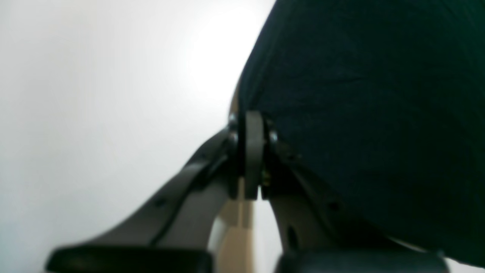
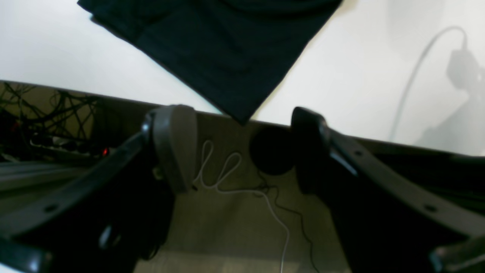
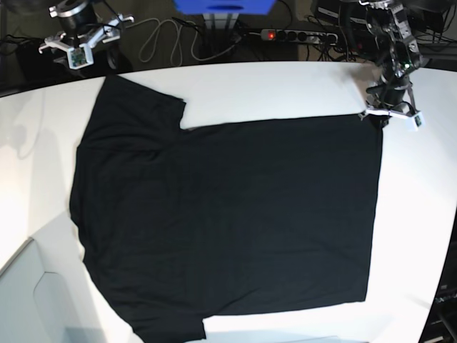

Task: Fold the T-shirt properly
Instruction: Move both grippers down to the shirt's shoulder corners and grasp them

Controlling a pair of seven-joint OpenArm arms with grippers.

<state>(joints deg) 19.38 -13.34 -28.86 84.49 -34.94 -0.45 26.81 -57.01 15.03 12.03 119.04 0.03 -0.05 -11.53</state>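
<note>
The black T-shirt (image 3: 228, 214) lies spread flat, plain side up, on the white table (image 3: 285, 86). No print shows. My left gripper (image 3: 382, 114) is at the shirt's far right corner. In the left wrist view its jaws (image 1: 253, 155) are pressed together, and the black cloth (image 1: 360, 113) meets the fingertips. My right gripper (image 3: 78, 44) is open and empty, just past the table's far left edge. In the right wrist view the right gripper (image 2: 242, 148) hangs beyond the sleeve corner (image 2: 227, 57), which reaches the table edge.
A power strip (image 3: 296, 34), a blue box (image 3: 225, 6) and loose cables (image 3: 161, 36) lie behind the table's far edge. A white cable (image 2: 227, 178) runs on the floor below my right gripper. A pale grey surface (image 3: 28, 300) sits at the near left.
</note>
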